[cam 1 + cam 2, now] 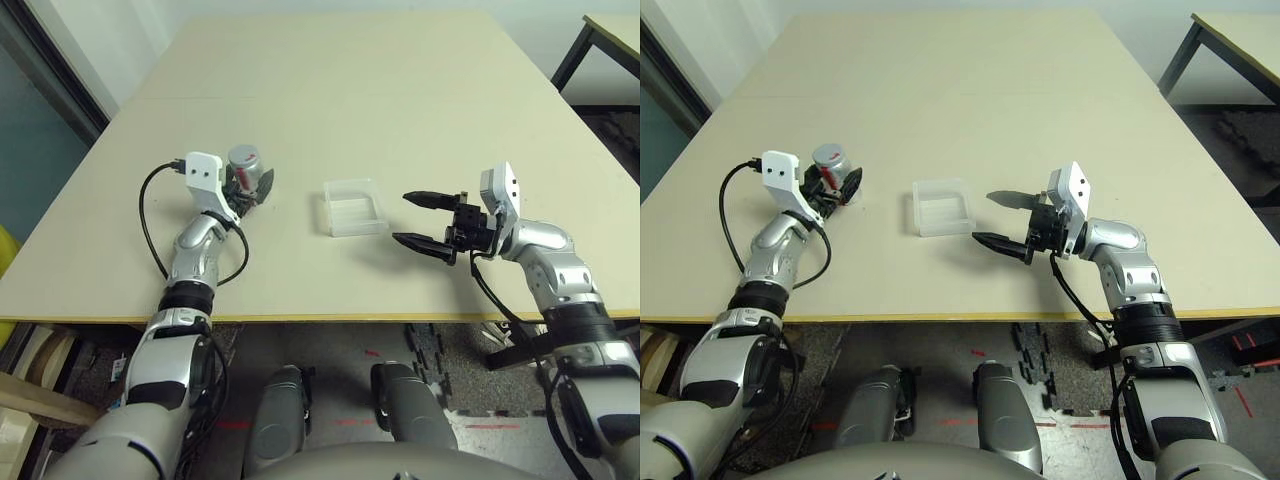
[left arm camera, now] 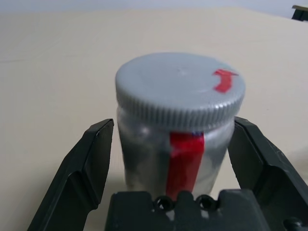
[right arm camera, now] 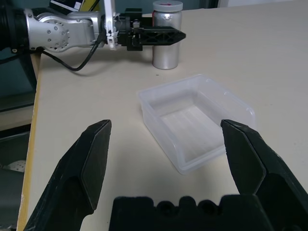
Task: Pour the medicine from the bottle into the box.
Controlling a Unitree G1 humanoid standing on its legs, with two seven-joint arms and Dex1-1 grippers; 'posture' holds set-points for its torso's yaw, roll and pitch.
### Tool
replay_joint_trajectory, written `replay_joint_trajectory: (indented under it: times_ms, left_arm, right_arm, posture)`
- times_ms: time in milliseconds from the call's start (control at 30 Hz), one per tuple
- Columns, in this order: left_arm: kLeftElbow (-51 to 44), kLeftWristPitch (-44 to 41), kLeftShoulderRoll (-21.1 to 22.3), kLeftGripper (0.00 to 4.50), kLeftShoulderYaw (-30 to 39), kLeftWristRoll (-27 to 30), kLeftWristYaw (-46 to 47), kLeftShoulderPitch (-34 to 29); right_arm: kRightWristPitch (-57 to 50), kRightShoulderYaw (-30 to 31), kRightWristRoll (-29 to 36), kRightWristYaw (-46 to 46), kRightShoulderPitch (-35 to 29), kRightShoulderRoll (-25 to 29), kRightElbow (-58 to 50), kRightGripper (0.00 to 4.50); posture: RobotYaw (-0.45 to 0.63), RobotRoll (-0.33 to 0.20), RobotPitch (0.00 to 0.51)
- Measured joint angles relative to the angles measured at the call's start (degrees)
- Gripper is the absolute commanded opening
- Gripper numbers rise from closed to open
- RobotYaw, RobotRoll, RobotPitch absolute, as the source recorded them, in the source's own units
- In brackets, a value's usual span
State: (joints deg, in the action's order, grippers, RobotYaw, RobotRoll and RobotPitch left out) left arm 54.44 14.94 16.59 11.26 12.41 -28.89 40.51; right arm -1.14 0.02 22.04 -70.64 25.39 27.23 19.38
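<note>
We see the bottle (image 2: 179, 130) standing upright on the table (image 1: 400, 110), cap on, between the spread fingers of our left gripper (image 1: 252, 189), a gap showing on each side so that neither finger grips it. The clear box (image 1: 354, 207) lies flat and apart from the bottle, toward our right. Our right gripper (image 1: 420, 220) hovers just beside the box, pointing at it, jaws wide apart and holding nothing.

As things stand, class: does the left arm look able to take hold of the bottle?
Probably yes. The left tool is open, with one finger on each side of the upright bottle, neither gripping it. Its cap is still on.
</note>
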Motion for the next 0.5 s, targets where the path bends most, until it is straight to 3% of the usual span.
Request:
replay_joint_trajectory:
  times_ms: [500]
  left_arm:
    - [8.2, 2.5, -0.1, 4.49, -0.4, -2.3, 0.5, 4.2]
  right_arm:
    - [0.3, -0.1, -0.2, 0.3, -0.3, 0.0, 0.0, 4.5]
  posture:
    - [-0.23, 0.0, 0.1]
